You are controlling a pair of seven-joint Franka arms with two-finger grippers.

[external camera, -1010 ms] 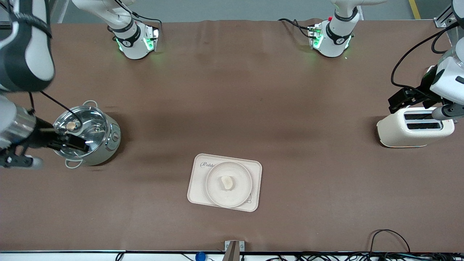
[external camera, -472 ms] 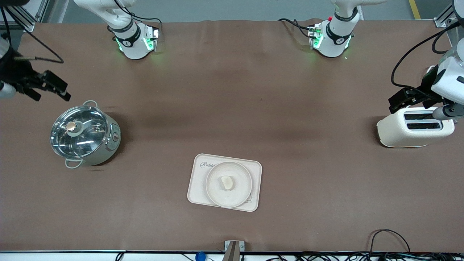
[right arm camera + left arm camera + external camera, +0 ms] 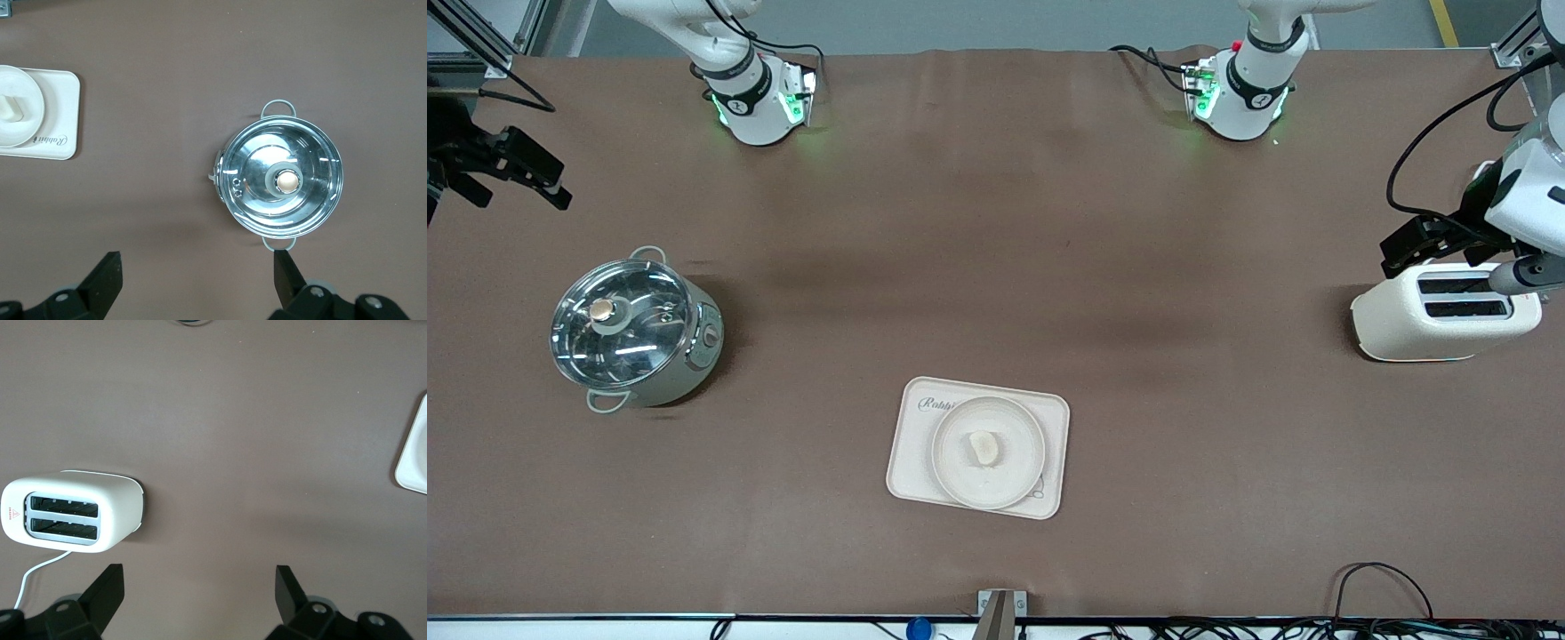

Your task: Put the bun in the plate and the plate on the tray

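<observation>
The bun lies in the middle of the round cream plate. The plate sits on the rectangular "Rabbit" tray, near the front camera at mid-table. All three also show at the edge of the right wrist view: bun, plate, tray. My right gripper is open and empty, up in the air at the right arm's end of the table, and shows in its own wrist view. My left gripper is open and empty over the toaster's edge, also in the left wrist view.
A steel pot with a glass lid stands toward the right arm's end, also in the right wrist view. A white toaster stands at the left arm's end, also in the left wrist view. Cables lie along the front edge.
My right gripper has left the spot over the pot and moved away from the front camera, to the table's edge at its own end. The left arm has not moved.
</observation>
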